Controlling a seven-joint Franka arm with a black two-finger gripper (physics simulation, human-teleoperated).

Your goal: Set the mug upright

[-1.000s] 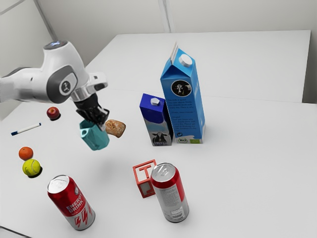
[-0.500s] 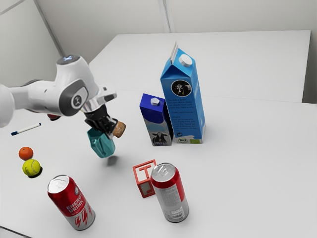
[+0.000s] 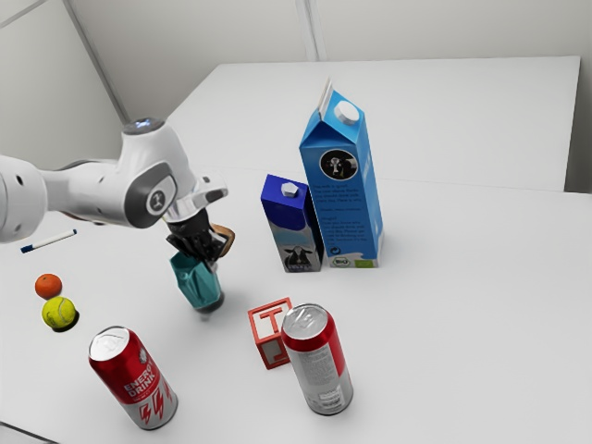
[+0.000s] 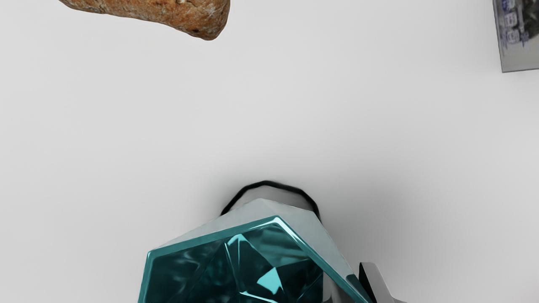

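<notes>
The black gripper (image 3: 205, 252) is shut on the wall of the teal faceted mug (image 3: 194, 281). The mug's mouth is up by the hand and its base points down, close to the table, with a slight tilt in the exterior view; whether the base touches cannot be told. Looking down in the wrist view, I see into the mug (image 4: 198, 269) through its angular rim. There the gripper (image 4: 353, 287) has one finger inside the mug and the other outside its wall.
A bread piece (image 3: 223, 240) lies behind the hand. The small milk carton (image 3: 292, 227) and tall blue carton (image 3: 344, 185) stand toward the exterior view's right. Nearer are a letter block (image 3: 269, 335) and two cans (image 3: 136, 379) (image 3: 319, 361). A tennis ball (image 3: 59, 314), orange (image 3: 48, 286) and marker (image 3: 49, 241) lie left.
My hand has carried the mug down toward the table and toward the exterior view's right, keeping its hold. The arm now covers the red apple and part of the bread.
</notes>
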